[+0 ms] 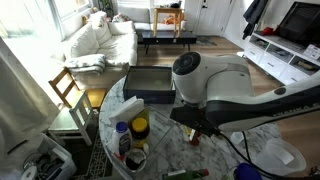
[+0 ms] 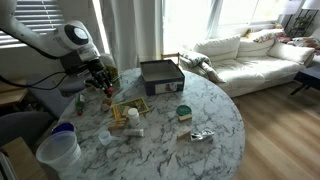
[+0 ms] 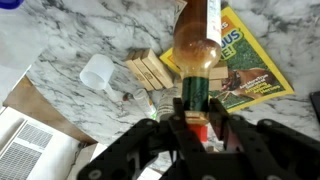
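Note:
In the wrist view my gripper point(image 3: 197, 111) is shut on the neck of an amber glass bottle point(image 3: 197, 45) with a green neck label and a red cap. The bottle hangs above the marble table point(image 3: 90, 30), over a yellow magazine point(image 3: 245, 70) and a stack of wooden blocks point(image 3: 150, 70). A small white cup point(image 3: 98, 72) stands upright beside the blocks. In an exterior view the gripper point(image 2: 102, 80) is above the table's far left edge with the bottle point(image 2: 107, 92) in it. In an exterior view the arm hides most of the gripper point(image 1: 200, 128).
On the round table stand a black box point(image 2: 160, 75), a green tin point(image 2: 183, 112), crumpled foil point(image 2: 200, 135), a white bottle point(image 2: 133, 118) and a large plastic tub point(image 2: 57, 148). A wooden chair point(image 1: 68, 88) and a white sofa point(image 2: 245, 55) stand nearby.

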Tool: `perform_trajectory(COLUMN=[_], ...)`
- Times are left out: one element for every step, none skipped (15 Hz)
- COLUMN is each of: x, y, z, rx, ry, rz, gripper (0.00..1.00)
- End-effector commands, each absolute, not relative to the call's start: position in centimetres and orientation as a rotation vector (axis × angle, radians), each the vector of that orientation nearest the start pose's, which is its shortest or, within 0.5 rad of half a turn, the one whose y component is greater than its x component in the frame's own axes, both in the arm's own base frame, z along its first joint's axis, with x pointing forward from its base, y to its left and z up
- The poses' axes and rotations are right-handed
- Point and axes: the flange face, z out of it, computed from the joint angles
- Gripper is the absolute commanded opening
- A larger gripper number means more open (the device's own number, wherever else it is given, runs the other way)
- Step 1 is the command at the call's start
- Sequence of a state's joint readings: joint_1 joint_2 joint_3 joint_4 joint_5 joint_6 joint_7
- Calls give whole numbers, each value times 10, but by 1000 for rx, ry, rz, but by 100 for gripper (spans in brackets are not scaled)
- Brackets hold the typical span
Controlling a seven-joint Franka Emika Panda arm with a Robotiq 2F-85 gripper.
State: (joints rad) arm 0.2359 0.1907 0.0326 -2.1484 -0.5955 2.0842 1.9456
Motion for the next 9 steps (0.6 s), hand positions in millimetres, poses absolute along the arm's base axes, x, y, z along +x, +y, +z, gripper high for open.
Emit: perform_trajectory(x=[508,506,502,499,496,494,491,490,488], y=[130,135,141,145,149,152,154,155,155], z=[309,310,310,309,310,311,312,312,312], rx=[-2800,-2805,-2816,-2831,-2839,-2845,-2850,-2852,-2856], ry=[2135,2119,2101,2080,2070,2057,2049,2052,2049], rz=[-591,-597,-596,-596,-592,-601,-604,-612,-610], gripper=[8,8,8,8,8,8,8,24,55])
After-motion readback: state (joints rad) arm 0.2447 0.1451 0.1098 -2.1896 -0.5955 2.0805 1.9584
